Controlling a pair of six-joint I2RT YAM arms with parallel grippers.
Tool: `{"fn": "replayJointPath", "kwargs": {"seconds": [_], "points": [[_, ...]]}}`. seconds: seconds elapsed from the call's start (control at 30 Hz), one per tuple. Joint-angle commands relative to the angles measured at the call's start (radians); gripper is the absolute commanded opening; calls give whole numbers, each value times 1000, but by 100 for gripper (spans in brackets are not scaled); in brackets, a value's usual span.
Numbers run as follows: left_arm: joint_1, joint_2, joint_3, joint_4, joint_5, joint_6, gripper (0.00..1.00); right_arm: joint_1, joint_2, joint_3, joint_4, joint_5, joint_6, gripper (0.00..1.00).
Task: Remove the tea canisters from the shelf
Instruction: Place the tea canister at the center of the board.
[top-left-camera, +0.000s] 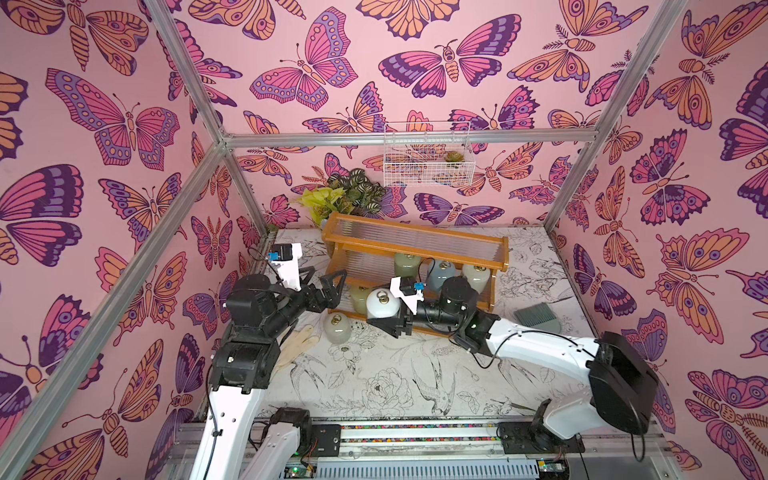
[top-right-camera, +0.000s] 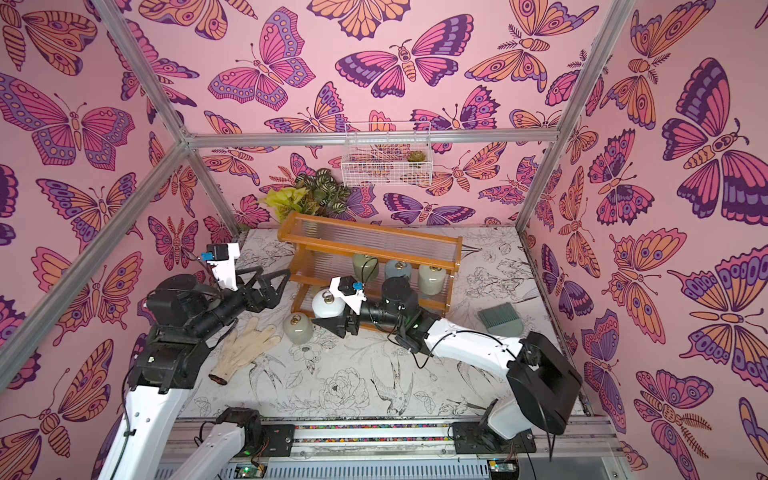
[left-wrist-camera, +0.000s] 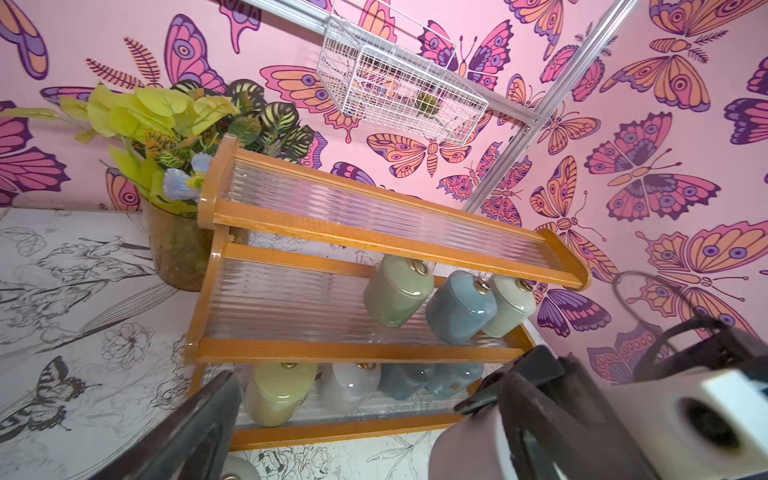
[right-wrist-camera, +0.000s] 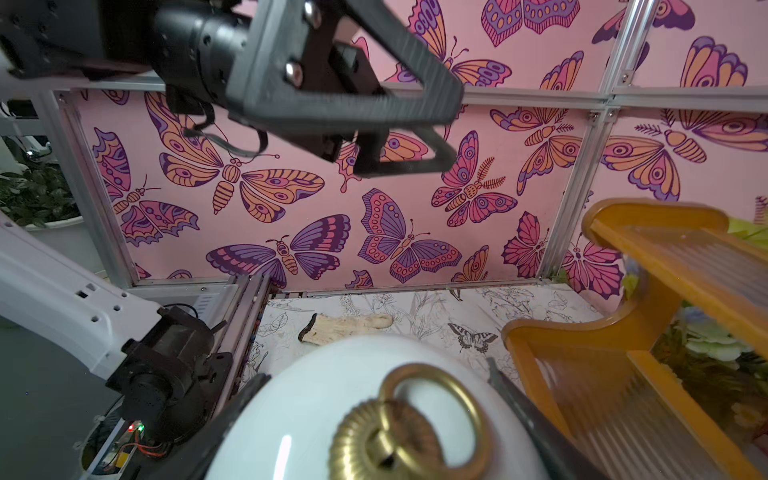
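- A pale glove (top-right-camera: 245, 349) is laid on the surface (top-left-camera: 395, 374), and a grey-green canister (top-left-camera: 337, 328) is stood upright near it, off the shelf (left-wrist-camera: 374, 245)
- A white canister (top-left-camera: 382, 303) is clamped by the right tool (top-left-camera: 382, 313) and held up in the air in front of the shelf
- The left tool (top-right-camera: 266, 280) is held wide and empty beside the shelf's left end
- A yellow-green canister (left-wrist-camera: 278, 390) is stood on the lowest tier
- A sage green canister (left-wrist-camera: 395, 291), a blue canister (left-wrist-camera: 459, 307) and a cream canister (left-wrist-camera: 509, 305) are lined up on the middle tier, towards the right
- A potted plant (left-wrist-camera: 174, 124) is set behind the shelf, and a white wire basket (left-wrist-camera: 395, 83) is hung on the back wall
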Motion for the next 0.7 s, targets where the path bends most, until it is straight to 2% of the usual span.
{"fn": "replayJointPath", "kwargs": {"seconds": [0.0, 0.27, 0.67], "points": [[-4, -20, 7, -33, -61, -5, 100, 18, 82, -39, 323, 47, 81, 65], [-4, -33, 11, -63, -78, -3, 100, 49, 298, -66, 479, 130, 112, 65], [-3, -55, -55, -42, -102, -28, 100, 54, 481, -1, 476, 177, 81, 67]]}}
